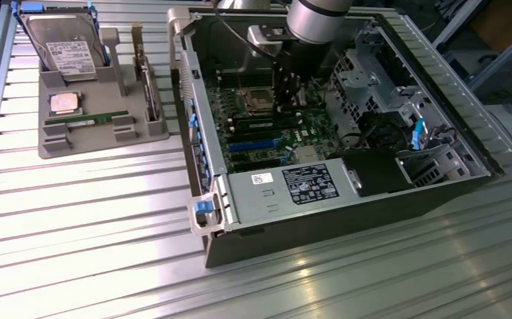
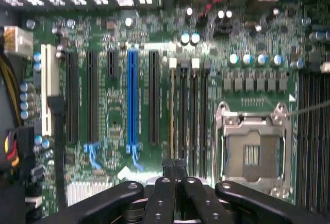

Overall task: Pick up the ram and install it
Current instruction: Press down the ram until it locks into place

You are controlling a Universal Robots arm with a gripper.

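My arm (image 1: 318, 20) points straight down, and my tool (image 2: 175, 170) has its two black fingers (image 2: 164, 198) squeezed tight together.

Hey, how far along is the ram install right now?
Nothing clearly done: one ram lies in the grey holder outside the case. In hand: the gripper is shut above the motherboard's memory slots, with no stick visible in it. Left: picking up and seating that ram.

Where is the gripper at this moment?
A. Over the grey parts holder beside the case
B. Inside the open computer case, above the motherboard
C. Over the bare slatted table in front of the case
B: the gripper hangs inside the open computer case, above the motherboard, away from the grey parts holder.
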